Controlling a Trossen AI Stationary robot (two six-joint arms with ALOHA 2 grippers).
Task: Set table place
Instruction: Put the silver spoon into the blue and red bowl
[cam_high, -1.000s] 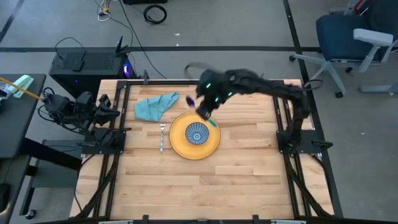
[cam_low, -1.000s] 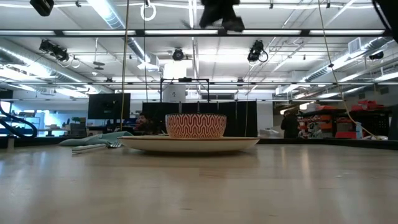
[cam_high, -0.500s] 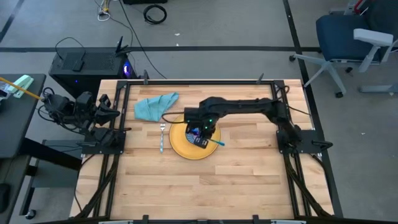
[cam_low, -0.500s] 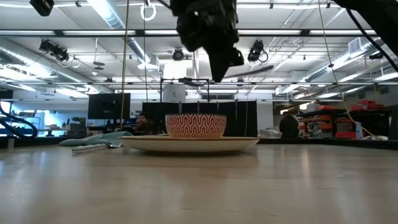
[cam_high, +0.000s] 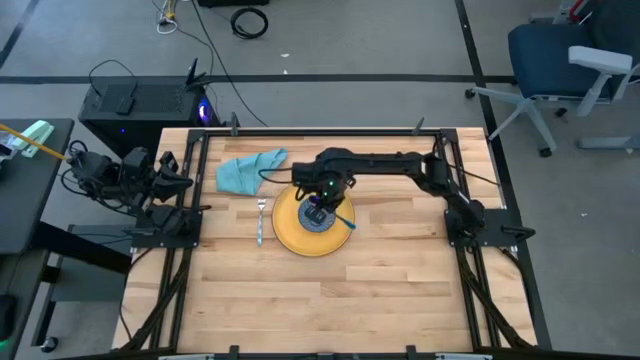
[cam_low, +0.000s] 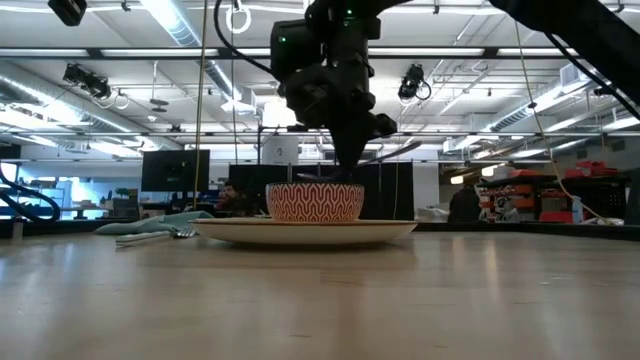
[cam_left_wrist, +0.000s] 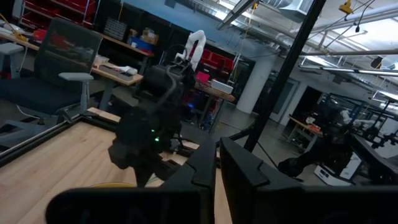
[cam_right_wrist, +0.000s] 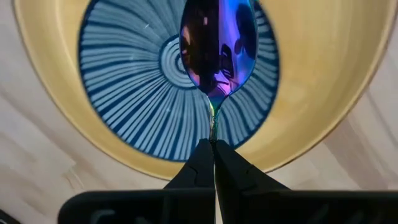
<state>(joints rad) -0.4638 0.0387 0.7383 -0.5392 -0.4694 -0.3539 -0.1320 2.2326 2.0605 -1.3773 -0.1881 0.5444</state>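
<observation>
Tabletop (cam_high: 380, 290) of pale wooden planks inside a black rail frame carries a round yellow plate (cam_high: 290, 235) near its middle, with a bowl (cam_low: 314, 202) on it, red-patterned outside and blue-striped inside. A fork (cam_high: 261, 222) lies just beside the plate, and a crumpled teal cloth (cam_high: 248, 169) sits near it. The right hand (cam_high: 322, 200) reaches in over the bowl, pointing down, clenched on an iridescent purple spoon (cam_right_wrist: 217, 43). The left hand (cam_high: 185, 181) waits at the tabletop's left edge, fingers close together.

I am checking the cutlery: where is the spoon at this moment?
The spoon is held by the right gripper, its head hanging directly over the blue-patterned bowl on the yellow plate, near the table's middle.
</observation>
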